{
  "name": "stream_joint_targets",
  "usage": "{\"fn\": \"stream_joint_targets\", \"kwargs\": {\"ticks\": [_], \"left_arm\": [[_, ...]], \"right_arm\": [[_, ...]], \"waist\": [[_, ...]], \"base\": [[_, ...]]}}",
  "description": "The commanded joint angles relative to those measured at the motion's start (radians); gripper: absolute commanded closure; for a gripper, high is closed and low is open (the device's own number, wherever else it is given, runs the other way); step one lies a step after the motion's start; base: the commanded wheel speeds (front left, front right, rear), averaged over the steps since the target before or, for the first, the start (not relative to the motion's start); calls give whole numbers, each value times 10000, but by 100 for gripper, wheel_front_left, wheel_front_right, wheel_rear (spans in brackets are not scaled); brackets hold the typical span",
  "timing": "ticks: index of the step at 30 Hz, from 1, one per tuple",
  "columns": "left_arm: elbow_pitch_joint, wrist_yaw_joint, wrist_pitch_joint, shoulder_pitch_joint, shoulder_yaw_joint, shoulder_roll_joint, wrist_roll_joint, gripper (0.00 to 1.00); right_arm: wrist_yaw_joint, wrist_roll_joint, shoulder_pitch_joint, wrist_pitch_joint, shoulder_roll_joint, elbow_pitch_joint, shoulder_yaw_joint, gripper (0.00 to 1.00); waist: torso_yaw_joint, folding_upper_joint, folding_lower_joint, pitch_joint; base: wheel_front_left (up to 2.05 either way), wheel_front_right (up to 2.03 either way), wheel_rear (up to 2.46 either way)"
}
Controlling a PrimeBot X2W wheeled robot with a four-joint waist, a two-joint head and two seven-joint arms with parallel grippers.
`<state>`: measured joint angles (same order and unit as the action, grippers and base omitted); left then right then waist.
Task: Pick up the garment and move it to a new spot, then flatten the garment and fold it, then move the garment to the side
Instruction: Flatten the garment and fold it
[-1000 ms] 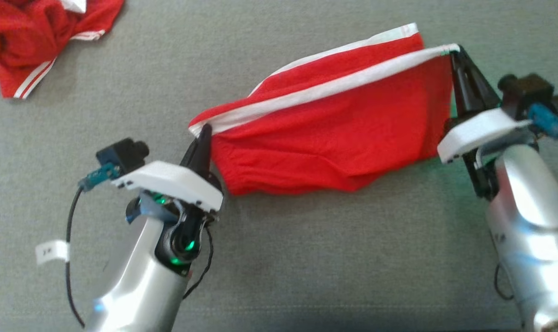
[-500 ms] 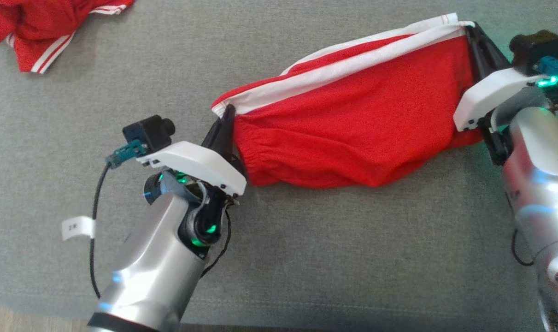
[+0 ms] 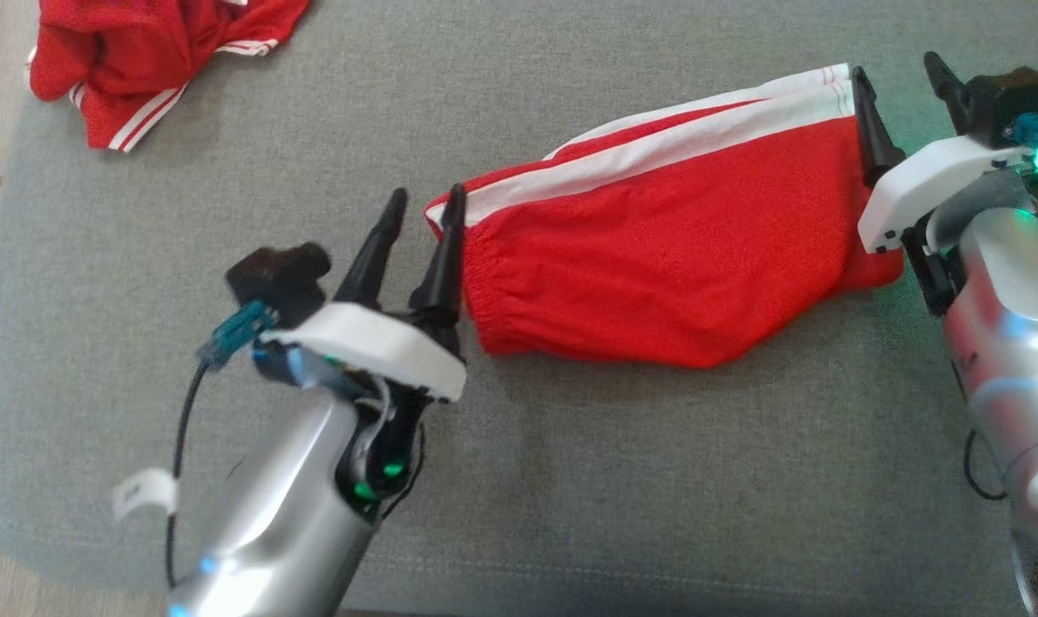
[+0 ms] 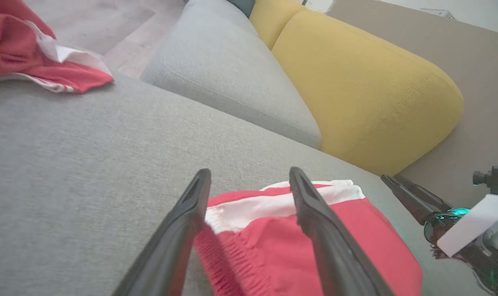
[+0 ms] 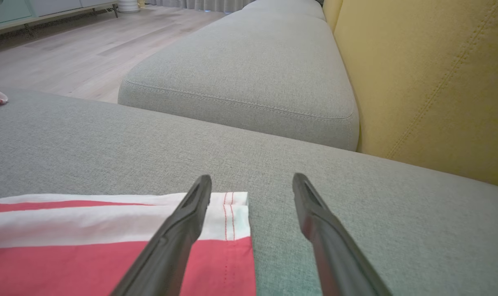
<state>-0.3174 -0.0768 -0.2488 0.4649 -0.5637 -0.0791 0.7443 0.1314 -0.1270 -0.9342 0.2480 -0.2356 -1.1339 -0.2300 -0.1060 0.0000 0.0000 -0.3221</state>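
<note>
Grey sofa seat (image 3: 570, 480), head view: red shorts (image 3: 656, 248) flat between left gripper (image 3: 426, 199) and right gripper (image 3: 896, 70), both spread, gripping nothing; red garment (image 3: 141, 60) at far-left edge, bare fabric between. Left wrist view: waistband corner between fingers (image 4: 179, 238), yellow backrest (image 4: 368, 94) beyond. Right wrist view: hem corner by one finger, open seat ahead.

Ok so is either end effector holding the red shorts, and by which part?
Nothing is held. The left end effector and right end effector stand open at opposite ends of the red shorts lying on the cushion.
</note>
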Motion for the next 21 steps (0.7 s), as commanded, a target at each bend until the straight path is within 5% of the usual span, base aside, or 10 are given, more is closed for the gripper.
{"fn": "stream_joint_targets", "kwargs": {"ticks": [1,12,21], "left_arm": [[614,-98,-114,-89,486,-314,-261,0],[3400,-617,-128,-2278,2438,-483,-1963,0],[4019,-600,-129,-2802,3102,-414,-2580,0]], "right_arm": [[-7,-114,-220,123,-84,126,-202,0],[-7,-1841,90,-2058,-416,-435,-1804,0],[-7,-3809,513,-4414,-1078,321,-2862,0]], "waist": [[4,0,0,50],[-183,0,0,337],[-458,0,0,290]], "base": [[0,0,0],[0,0,0],[0,0,0]]}}
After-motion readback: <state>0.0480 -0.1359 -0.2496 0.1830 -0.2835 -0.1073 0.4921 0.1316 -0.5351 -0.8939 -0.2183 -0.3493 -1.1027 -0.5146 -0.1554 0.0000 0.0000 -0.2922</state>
